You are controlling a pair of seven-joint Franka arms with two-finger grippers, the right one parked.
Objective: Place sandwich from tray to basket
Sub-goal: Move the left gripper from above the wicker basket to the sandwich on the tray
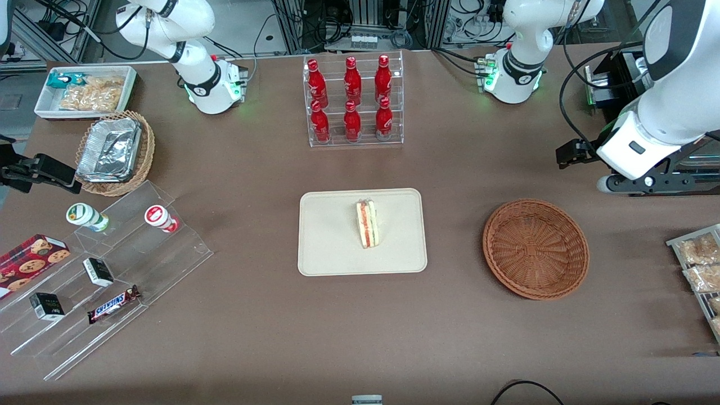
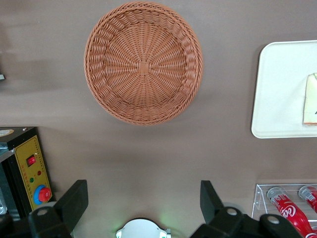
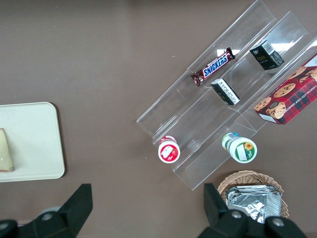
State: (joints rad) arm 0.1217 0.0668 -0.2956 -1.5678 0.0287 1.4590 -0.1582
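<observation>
My gripper [image 1: 576, 153] hangs toward the working arm's end, farther from the front camera than the basket. In the left wrist view the gripper [image 2: 143, 192] is open, with nothing between its fingers. The sandwich [image 1: 368, 224], a wedge with layered filling, lies on the cream tray [image 1: 332, 236]; the left wrist view shows part of the sandwich [image 2: 311, 101] and the tray [image 2: 277, 89]. Beside the tray, toward the working arm's end, the round brown wicker basket [image 1: 535, 249] is empty, also seen whole as the basket [image 2: 143, 74] from the wrist.
A clear rack [image 1: 356, 145] of red bottles stands farther from the front camera than the tray. Toward the parked arm's end are a clear tiered stand [image 1: 152, 264] with snacks and a wicker basket [image 1: 147, 149] holding a foil pack. A machine with a yellow panel [image 2: 32, 171] is near my gripper.
</observation>
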